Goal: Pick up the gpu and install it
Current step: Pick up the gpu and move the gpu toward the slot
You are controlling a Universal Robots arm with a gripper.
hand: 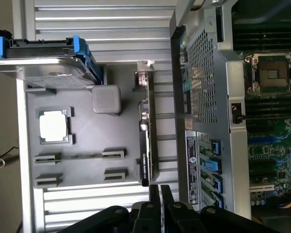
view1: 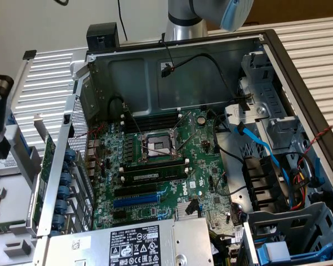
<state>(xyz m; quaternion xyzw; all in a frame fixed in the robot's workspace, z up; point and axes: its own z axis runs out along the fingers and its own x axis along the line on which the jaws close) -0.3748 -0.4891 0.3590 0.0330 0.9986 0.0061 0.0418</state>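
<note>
Ribbed metal bench [hand: 102, 29] under an open computer case [hand: 203, 97]. Gpu [hand: 145, 141] on edge in the grey parts tray [hand: 87, 131], just beside the case, not yet lifted. Fingers [hand: 154, 199] also outside the case, close together, gripping nothing. No card installed inside the case.

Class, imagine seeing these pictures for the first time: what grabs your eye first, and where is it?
The open computer case dominates the exterior view, its large green motherboard showing an open processor socket at its middle. Beside the case, in the wrist view, the gpu stands on edge on a grey tray, with the gripper close to one end.
</note>
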